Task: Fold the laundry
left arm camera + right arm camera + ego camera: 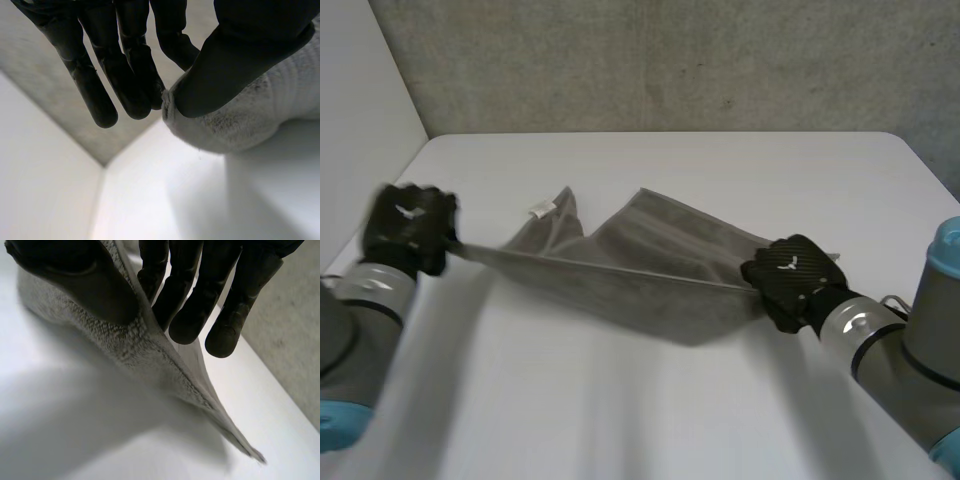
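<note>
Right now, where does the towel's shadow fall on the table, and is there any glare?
Head view: the towel, stretched between the left robot hand and right robot hand, casts a soft shadow on the table on the near side; no glare. Left wrist view: a grey shadow lies under the pinched towel. Right wrist view: a broad shadow spreads beneath the lifted edge.

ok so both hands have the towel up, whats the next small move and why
Probably carry the held edge away from the robot and lay it over the far part. The left hand and right hand each pinch one end of the towel, its near edge stretched straight between them off the table, while the far part with the white tag lies rumpled. That should halve it.
</note>
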